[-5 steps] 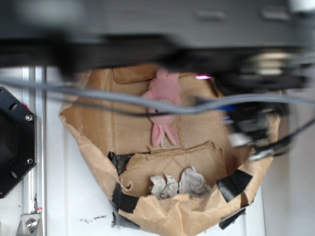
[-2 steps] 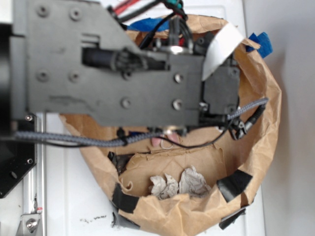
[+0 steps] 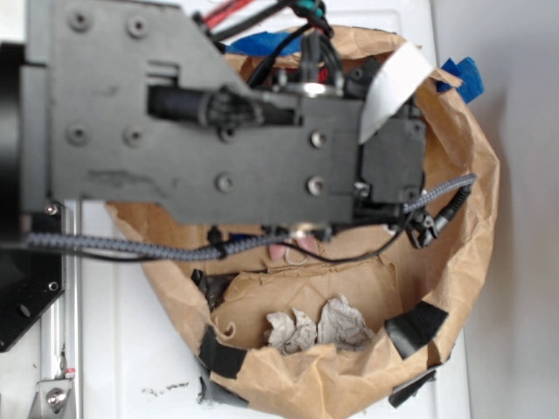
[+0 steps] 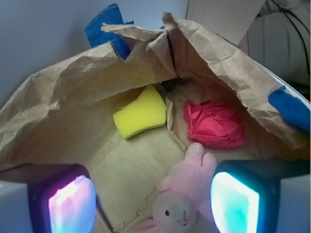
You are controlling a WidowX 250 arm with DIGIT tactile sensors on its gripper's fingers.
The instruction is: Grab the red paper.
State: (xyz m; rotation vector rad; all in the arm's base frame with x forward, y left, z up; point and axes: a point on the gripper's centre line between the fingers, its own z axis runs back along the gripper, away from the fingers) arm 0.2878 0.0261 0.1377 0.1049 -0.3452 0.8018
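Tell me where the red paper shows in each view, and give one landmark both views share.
Exterior: the red paper is not visible; the arm covers the far part of the brown paper bin.
Wrist: the red paper lies right of centre on the bin floor, right of the yellow sponge and just beyond the pink bunny.
Shared landmark: the blue tape on the bin's rim.

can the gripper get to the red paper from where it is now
Probably yes. In the wrist view the red paper lies uncovered on the bag floor ahead of the open gripper. The pink bunny sits between the fingers, its foot nearly touching the paper, so it may get nudged.
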